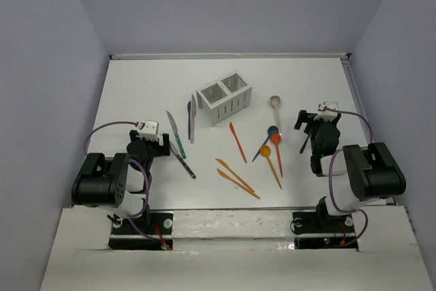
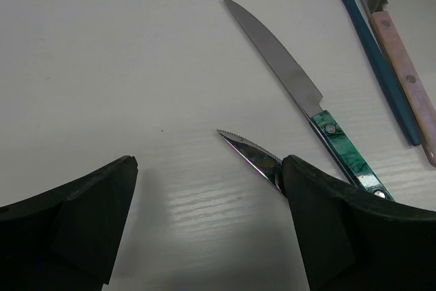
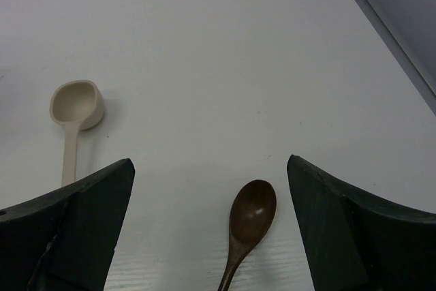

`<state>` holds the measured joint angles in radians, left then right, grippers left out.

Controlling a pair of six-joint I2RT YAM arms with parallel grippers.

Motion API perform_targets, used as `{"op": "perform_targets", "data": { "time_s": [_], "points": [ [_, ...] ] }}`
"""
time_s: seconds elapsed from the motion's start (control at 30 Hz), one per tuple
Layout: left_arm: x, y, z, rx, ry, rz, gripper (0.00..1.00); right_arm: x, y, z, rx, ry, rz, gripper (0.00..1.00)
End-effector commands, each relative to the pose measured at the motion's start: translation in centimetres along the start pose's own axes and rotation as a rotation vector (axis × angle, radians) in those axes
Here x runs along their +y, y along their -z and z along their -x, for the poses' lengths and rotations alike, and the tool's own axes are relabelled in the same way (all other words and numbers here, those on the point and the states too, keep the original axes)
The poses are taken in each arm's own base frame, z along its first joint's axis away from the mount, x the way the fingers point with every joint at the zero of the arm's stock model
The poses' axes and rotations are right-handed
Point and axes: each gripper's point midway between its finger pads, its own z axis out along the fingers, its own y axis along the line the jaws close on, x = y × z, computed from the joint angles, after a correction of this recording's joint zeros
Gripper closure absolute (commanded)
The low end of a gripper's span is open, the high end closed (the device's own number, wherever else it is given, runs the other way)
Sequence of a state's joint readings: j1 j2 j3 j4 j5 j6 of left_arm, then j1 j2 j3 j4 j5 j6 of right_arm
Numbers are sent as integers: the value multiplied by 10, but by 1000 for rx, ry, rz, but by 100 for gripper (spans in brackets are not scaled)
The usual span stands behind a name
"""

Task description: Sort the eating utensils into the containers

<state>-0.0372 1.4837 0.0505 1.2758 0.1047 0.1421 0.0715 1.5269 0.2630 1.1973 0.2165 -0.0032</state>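
We show the left gripper [image 2: 208, 182] agape over a serrated knife [image 2: 246, 151]. The right gripper [image 3: 210, 182], likewise agape, frames a brown spoon [image 3: 252, 213].

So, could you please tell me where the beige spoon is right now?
In the top view the beige spoon lies on the right side, just right of the white caddy and beyond the orange spoons.

text: none legible | labels: none | brands: none | numbers: none | signs: none
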Motion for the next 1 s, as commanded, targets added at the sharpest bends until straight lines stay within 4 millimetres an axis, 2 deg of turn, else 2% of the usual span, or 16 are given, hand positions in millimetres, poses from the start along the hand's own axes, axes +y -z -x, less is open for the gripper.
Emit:
{"op": "perform_targets", "data": {
  "time_s": [0.0,0.23,0.3,0.33,0.37,0.43,0.47,0.5,0.53,0.57,0.6,0.63,0.73,0.8,0.87,0.97],
  "points": [
    [9,50,152,-681,-66,55,1,-1,-6,29,-97,-22,-9,1],
    [7,51,153,-686,-71,53,1,-1,-5,35,-112,-25,-10,0],
    [17,55,156,-698,-47,107,1,-2,-4,32,-64,-10,-15,0],
    [23,60,156,-706,8,140,1,5,-7,68,-123,-18,20,0],
    [43,72,161,-739,73,246,1,6,-6,53,-7,0,22,0],
    [52,85,158,-750,131,299,1,11,-7,78,21,-44,36,0],
    [54,98,170,-811,145,309,1,15,-7,99,50,-47,50,0],
    [54,91,159,-751,142,310,1,19,-6,107,68,-49,71,0],
    [54,88,167,-754,135,308,1,26,-6,114,88,-56,106,2],
    [56,98,189,-813,139,313,1,29,-5,119,109,-62,121,5],
    [63,80,188,-721,193,337,1,36,-3,127,152,-71,154,16],
    [66,80,190,-708,222,342,1,40,-3,129,177,-75,173,21],
    [57,95,213,-774,210,274,1,57,-4,120,323,-87,251,35],
    [54,97,219,-778,197,256,1,70,-9,101,443,-107,297,38],
    [57,93,225,-756,207,265,1,77,-15,88,520,-120,321,40],
    [65,72,232,-668,231,295,1,81,-31,68,639,-130,303,43]
  ]
}}
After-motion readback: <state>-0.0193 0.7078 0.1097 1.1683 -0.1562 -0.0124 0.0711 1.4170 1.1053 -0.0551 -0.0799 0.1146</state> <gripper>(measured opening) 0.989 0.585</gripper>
